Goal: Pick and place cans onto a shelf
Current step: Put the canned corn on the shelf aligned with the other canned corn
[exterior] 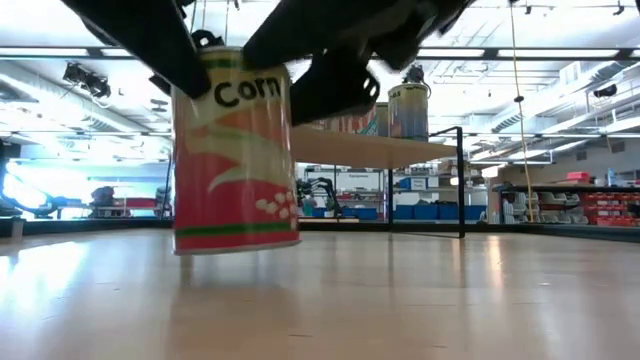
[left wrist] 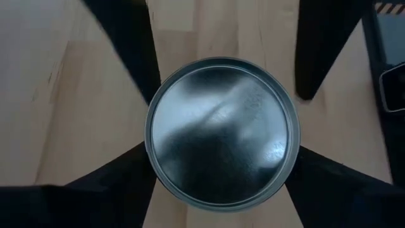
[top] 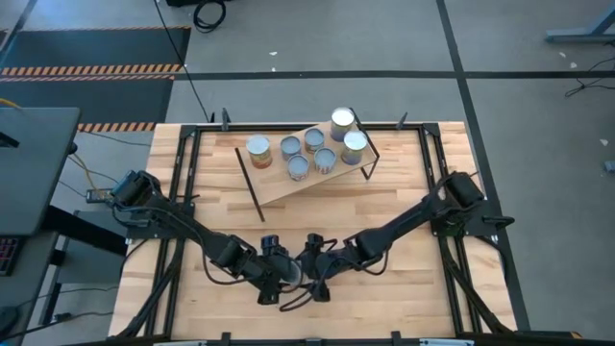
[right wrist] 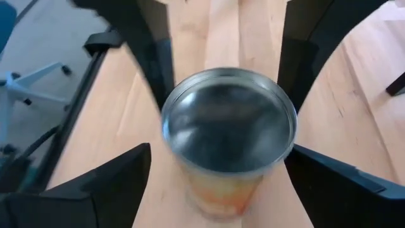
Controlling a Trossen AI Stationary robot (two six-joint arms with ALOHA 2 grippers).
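Observation:
A red, white and green can marked "Corn" (exterior: pixel 235 160) with a silvery top (left wrist: pixel 221 130) is near the table's near edge, at the middle. It tilts slightly, its base at or just above the wood. My left gripper (top: pixel 288 279) points down over it, shut on it. My right gripper (top: pixel 309 273) slants in from the right, open, its fingers (right wrist: pixel 130 171) flanking the same can (right wrist: pixel 228 136). The light wood shelf (top: pixel 288 187) stands askew at the far middle, with several cans (top: pixel 325 159) on top. My left gripper pinches the Corn can's round side wall just below the top rim (left wrist: pixel 152 168) between its two fingers, one on each side. The fingers come from above, pointing down. The can hangs nearly upright, slightly tilted; I cannot tell whether its base is clear of the table.
The shelf's black rod legs (top: pixel 250 185) reach onto the table in front of the board; in the low view the board (exterior: pixel 400 150) and a leg (exterior: pixel 460 180) show behind the can. Black frame rails (top: pixel 183 173) run along the table's sides. Bare wood lies right of the grippers (top: pixel 404 288).

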